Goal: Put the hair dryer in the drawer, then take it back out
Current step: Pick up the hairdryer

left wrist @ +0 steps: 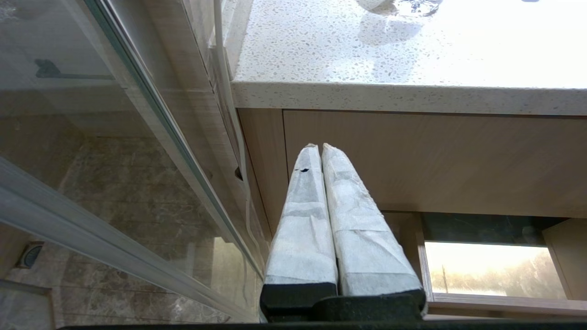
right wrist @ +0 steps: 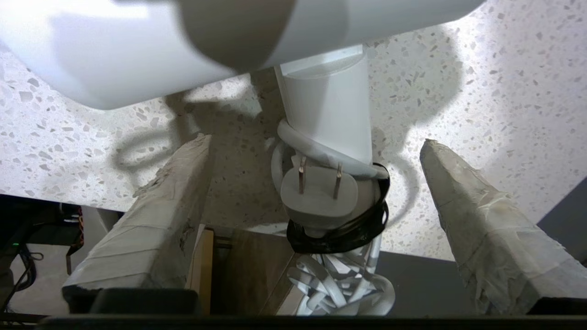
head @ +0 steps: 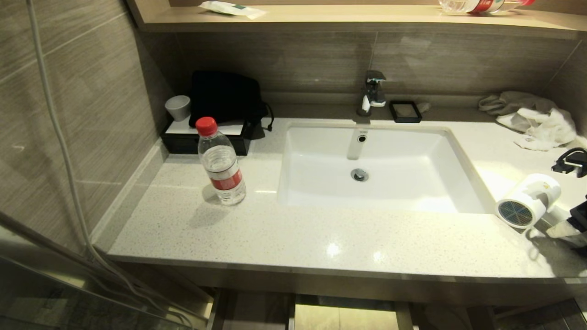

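Two right jaws spread astride hair dryer handle; left jaws pressed together; water bottle well apart.

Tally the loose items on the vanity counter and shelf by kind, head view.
Water bottles: 2 (upright on the counter, lying on the shelf)
Hair dryer: 1
Cup: 1
Black pouch: 1
Black trays: 2 (large, small)
Crumpled towels: 1 heap
White packet on shelf: 1
Total: 9
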Robot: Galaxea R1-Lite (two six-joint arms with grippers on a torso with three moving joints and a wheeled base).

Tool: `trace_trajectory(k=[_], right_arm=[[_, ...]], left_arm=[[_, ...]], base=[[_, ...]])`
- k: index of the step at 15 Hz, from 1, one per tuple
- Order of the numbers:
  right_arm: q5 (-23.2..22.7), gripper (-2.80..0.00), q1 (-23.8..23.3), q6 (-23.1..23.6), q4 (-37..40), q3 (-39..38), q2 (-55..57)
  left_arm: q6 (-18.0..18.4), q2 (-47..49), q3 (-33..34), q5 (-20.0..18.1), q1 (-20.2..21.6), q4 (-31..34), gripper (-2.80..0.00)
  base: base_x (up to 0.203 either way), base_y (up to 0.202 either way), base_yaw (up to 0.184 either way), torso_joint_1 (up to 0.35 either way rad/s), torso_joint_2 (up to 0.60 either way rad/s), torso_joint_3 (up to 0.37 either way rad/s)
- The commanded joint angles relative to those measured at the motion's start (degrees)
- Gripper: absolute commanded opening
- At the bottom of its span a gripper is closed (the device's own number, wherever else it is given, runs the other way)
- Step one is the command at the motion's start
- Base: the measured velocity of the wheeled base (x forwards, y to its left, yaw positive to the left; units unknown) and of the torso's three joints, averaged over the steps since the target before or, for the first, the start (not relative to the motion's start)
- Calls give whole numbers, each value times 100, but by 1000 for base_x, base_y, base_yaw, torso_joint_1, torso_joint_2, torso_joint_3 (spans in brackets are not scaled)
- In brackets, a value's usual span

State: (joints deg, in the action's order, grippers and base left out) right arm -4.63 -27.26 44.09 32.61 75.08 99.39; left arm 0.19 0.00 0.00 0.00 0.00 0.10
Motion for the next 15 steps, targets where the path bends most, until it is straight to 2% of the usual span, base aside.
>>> trace_trajectory(k=[1,6,15], right_arm=[[-35,0,-16,38,-97,6,191],[-570,0,-130,458,-220,94,436],[-609,0,-227,521,-773,147,810]], left_arm=[[-1,0,0,0,0,-1,-280],[-1,0,0,0,0,-1,-280],[-1,0,0,0,0,-1,-280]], base=[[0,0,0,0,0,0],[0,0,0,0,0,0],[0,0,0,0,0,0]])
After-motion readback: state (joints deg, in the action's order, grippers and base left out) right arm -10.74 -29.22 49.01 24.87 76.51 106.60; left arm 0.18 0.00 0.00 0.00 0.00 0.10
